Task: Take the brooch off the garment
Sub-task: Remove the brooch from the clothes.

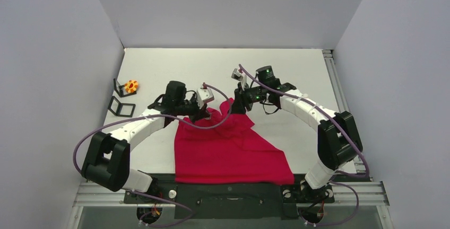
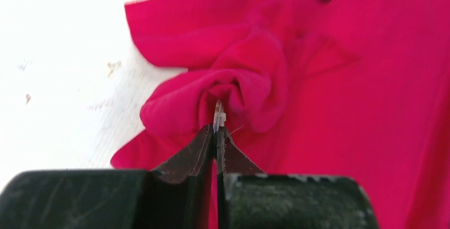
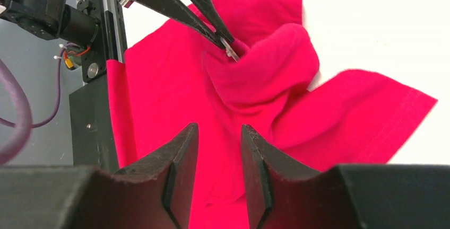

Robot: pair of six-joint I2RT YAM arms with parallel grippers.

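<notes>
Left wrist view: the garment (image 2: pixel 339 107), a bright red T-shirt, fills most of the picture. One part of it is gathered into a raised, twisted bunch. At the heart of that bunch a small pale piece (image 2: pixel 219 117) stands up out of the folds. I cannot tell whether it belongs to the brooch. The left gripper (image 2: pixel 216 133) has its jaws pressed together, pinching that piece at their very tips, with red cloth crowding in on both sides.

In the right wrist view the same pinch shows from the opposite side. The two dark fingers come down slantwise into the top of the bunch, and a glint of pale metal sits at their point. The right gripper (image 3: pixel 218 129) is just beside the bunch, above the flatter cloth. Its jaws are spread with a clear gap, nothing is between them, and they do not touch the fabric.

From the top external view the garment lies on the white table (image 1: pixel 175 64), its lower hem at the near edge between the two arm bases. The bunch is at its far end, where both grippers meet. Well away from the garment, off its far left corner, a small orange object (image 1: pixel 130 86) lies on the table beside two black frames (image 1: pixel 122 105).
</notes>
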